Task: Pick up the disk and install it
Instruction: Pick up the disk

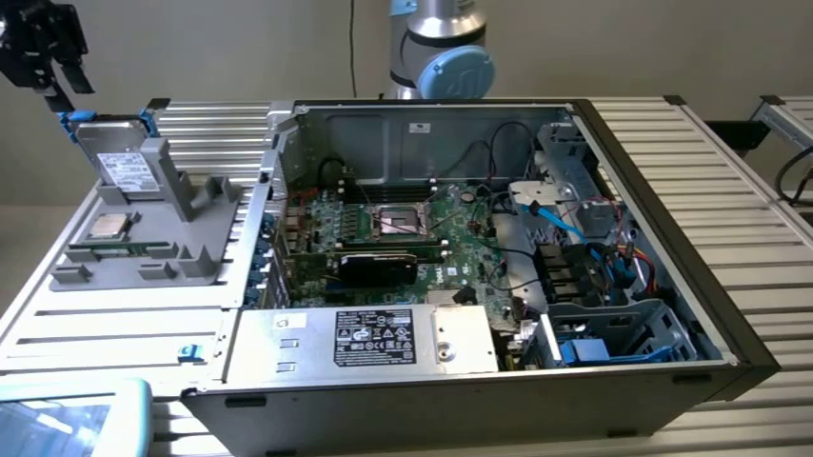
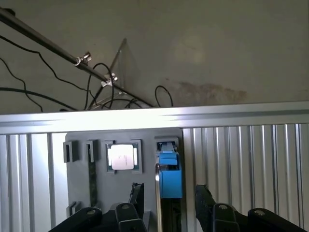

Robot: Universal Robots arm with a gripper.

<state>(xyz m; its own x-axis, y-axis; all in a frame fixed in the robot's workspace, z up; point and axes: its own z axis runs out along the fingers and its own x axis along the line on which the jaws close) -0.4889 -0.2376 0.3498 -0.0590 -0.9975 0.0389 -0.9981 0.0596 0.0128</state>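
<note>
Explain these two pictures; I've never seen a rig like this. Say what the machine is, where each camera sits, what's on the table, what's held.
The machine is a robot arm ending in a black two-fingered gripper. One picture comes from a camera off to the side; the other from a camera on the arm's wrist, looking past the fingers. On the ribbed metal table sit an open computer case and a grey holder carrying a small square chip and the disk, upright in its blue frame. The gripper is open just above the disk, holding nothing.
</note>
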